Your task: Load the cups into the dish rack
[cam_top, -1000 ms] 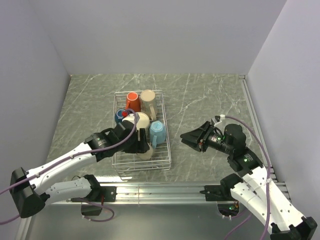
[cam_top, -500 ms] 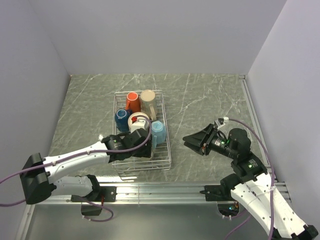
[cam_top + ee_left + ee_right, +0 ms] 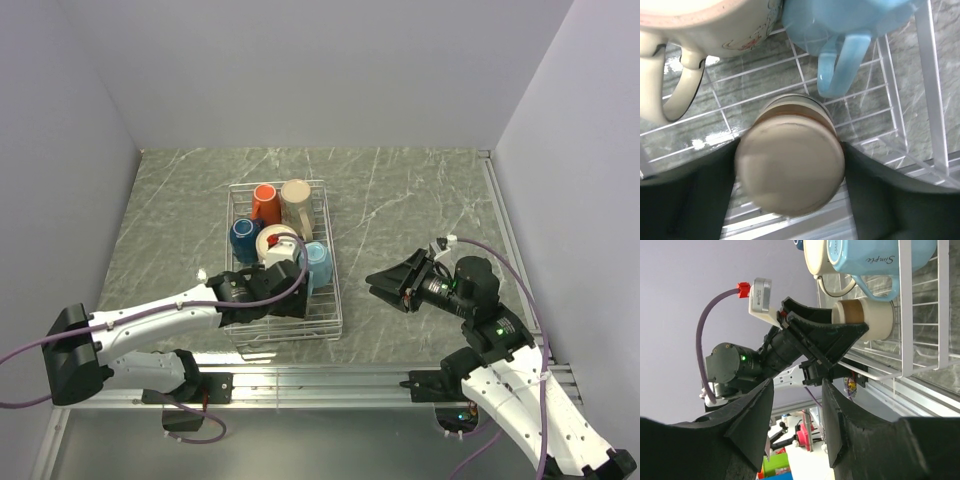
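Observation:
The white wire dish rack [image 3: 334,300] holds an orange-red cup [image 3: 265,201], a tall beige cup [image 3: 296,197], a dark blue cup [image 3: 242,238], a cream cup [image 3: 274,243] and a light blue cup [image 3: 316,262]. My left gripper [image 3: 290,296] is letting go of a small tan cup [image 3: 790,172], mouth-down over the rack's near end. The wrist view shows the cup's base, next to the light blue cup's handle [image 3: 842,70] and the cream cup [image 3: 705,25]. My right gripper [image 3: 384,283] is open and empty, right of the rack. Its wrist view shows the small tan cup [image 3: 867,317].
White walls close in the marble tabletop [image 3: 420,200] on the left, back and right. A metal rail [image 3: 320,380] runs along the near edge by the arm bases. The rack's right side wire [image 3: 905,315] shows in front of my right gripper [image 3: 797,390].
My left gripper has come down lower with the small tan cup over the rack's near end. My right gripper has drawn slightly back to the right.

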